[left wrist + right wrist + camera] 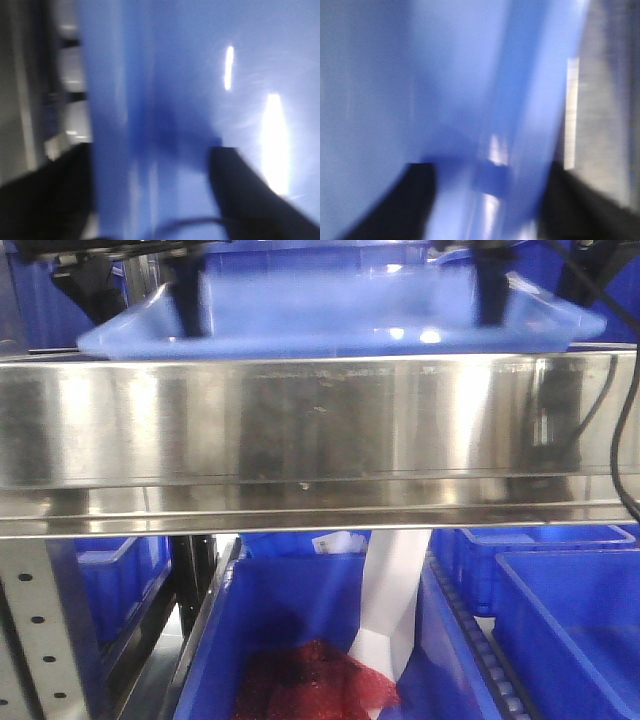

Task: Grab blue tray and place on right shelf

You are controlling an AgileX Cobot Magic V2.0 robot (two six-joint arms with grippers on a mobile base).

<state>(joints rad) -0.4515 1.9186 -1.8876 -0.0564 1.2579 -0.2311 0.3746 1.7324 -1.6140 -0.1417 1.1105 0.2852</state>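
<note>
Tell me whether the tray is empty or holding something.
Empty, as far as shown: the tray interior is bare blue plastic with glare; both wrist views agree.

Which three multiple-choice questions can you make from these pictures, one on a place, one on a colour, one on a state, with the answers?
1. Where is the blue tray? A. In a bin below. B. Above the steel shelf, at its front edge. C. On the floor.
2. What colour is the mesh bundle in the lower bin? A. Green. B. Yellow. C. Red.
3. How are the left gripper and right gripper? A. Both open. B. Each shut on the tray's rim. C. Both out of view.
Answers: B, it shows over the shelf's edge; C, plainly red; B, fingers flank the rim in both wrist views.
</note>
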